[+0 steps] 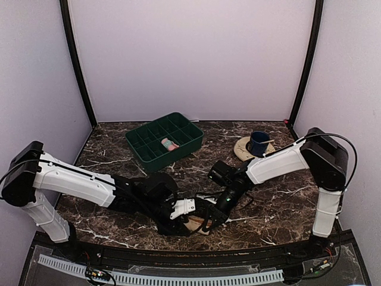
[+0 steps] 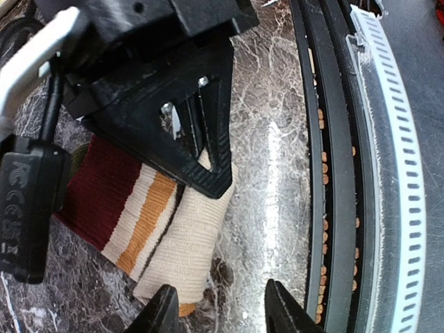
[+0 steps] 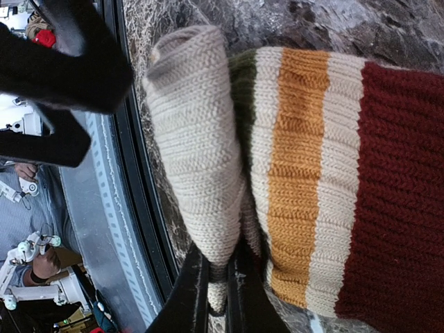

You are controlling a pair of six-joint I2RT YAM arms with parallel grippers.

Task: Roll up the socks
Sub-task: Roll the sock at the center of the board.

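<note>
Right fingers [image 3: 189, 298] clamped on rolled beige end of tan sock [image 3: 305, 159], probably to stop the roll unwinding. Left fingers [image 2: 161, 313] apart, empty, just beside it over worktop [image 2: 267, 139].

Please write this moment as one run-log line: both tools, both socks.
right tool: shut on tan sock | left tool: open, at its cream end | pink sock: in green tray

Ribbed knit cloth sock [image 3: 298, 159] on glossy veined marble-look table [image 2: 270, 139]
</note>
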